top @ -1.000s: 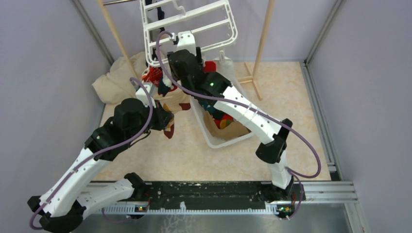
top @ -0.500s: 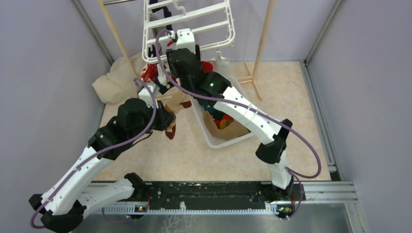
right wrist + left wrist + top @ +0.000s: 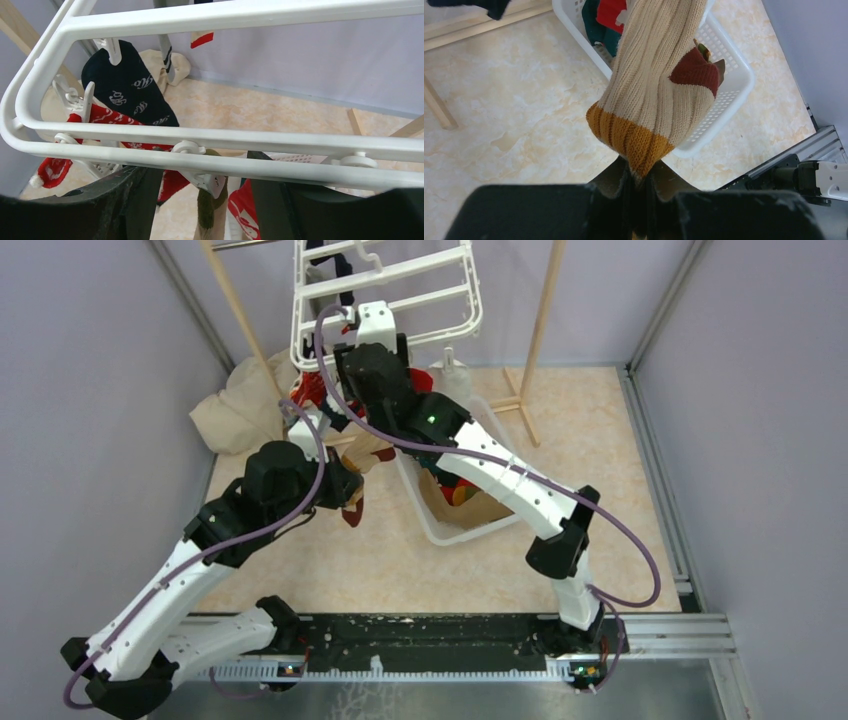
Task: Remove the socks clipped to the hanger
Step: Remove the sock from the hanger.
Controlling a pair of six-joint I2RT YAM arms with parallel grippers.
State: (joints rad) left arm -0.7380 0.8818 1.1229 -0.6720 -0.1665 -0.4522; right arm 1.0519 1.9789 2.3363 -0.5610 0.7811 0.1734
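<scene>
The white hanger (image 3: 280, 142) hangs above the far end of the tabletop (image 3: 514, 100), a stiff plastic frame that will likely swing or tilt if it is tugged, so any pull is better kept short and straight down. Below it sits the white basket (image 3: 744, 80), with a few bright items already in it. The socks are light, soft and stretchy. They will not break, but knit fabric lengthens before a clip lets go, so the best hold is probably close under the clip or on a thick bunched part. The beige ribbed sock (image 3: 654, 95), with mustard band and red toe and heel, hangs over the basket's edge, and the left end effector (image 3: 639, 185) is closed on its mustard band, a firm fold that should not slip. A navy sock (image 3: 127, 95) with white marks and a red sock (image 3: 100, 117) hang clipped at the frame's corner. The right end effector (image 3: 200, 200) has its fingers spread on either side of a small clip (image 3: 207, 181) holding a drab cuff, and it grips nothing.
</scene>
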